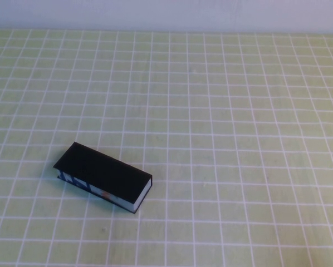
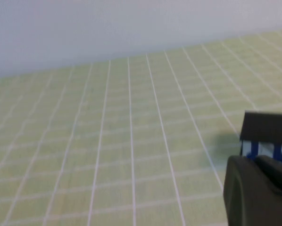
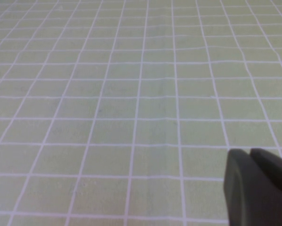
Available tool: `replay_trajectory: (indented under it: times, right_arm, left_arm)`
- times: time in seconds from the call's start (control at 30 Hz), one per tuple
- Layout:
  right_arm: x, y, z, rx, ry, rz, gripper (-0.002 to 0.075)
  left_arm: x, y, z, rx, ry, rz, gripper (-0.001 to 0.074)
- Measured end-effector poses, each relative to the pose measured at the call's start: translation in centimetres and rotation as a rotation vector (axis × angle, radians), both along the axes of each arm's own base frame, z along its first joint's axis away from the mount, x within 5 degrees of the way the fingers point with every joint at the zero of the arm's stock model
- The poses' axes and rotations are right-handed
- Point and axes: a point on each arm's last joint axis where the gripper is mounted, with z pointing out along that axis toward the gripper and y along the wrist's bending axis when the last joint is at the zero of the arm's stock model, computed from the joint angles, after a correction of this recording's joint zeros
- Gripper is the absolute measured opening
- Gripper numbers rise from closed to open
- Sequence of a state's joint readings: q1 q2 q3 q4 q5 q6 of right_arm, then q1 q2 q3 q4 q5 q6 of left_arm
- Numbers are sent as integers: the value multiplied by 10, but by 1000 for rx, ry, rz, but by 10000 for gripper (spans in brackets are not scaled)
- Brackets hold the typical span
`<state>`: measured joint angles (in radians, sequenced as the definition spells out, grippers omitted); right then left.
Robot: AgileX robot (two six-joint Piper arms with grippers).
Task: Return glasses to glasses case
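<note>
Only a dark corner of each pincer is shown: the left gripper [image 2: 259, 190] just before the glasses case [image 1: 104, 177], the right gripper [image 3: 258, 187] over bare cloth; neither holds anything. The case is seen closed, lying aslant on the green checked tablecloth [image 1: 239, 139], left of centre. A pale wall [image 1: 166, 14] is seen behind.

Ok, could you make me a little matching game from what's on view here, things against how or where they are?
Things:
1. glasses case
2. tablecloth
3. left gripper
4. right gripper

Descriptions:
A. green with a white grid
B. close to the case
C. black, lid shut
D. above bare cloth only

Pairs: 1-C, 2-A, 3-B, 4-D.
</note>
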<state>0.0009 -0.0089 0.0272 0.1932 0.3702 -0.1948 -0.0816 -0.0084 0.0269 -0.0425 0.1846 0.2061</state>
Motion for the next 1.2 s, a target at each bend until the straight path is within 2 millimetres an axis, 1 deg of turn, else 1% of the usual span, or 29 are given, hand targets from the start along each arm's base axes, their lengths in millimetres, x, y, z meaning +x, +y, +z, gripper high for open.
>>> replay_trajectory:
  times: [0.13, 0.23, 1.2]
  right_arm:
    - [0, 0, 0, 2, 0, 0, -11]
    - [0, 0, 0, 2, 0, 0, -11]
    - [0, 0, 0, 2, -1, 0, -11]
  left_arm:
    - [-3, 0, -14, -34, 157, 8, -4]
    - [-4, 0, -17, -53, 194, 14, -4]
    - [-4, 1, -18, -47, 206, 18, -4]
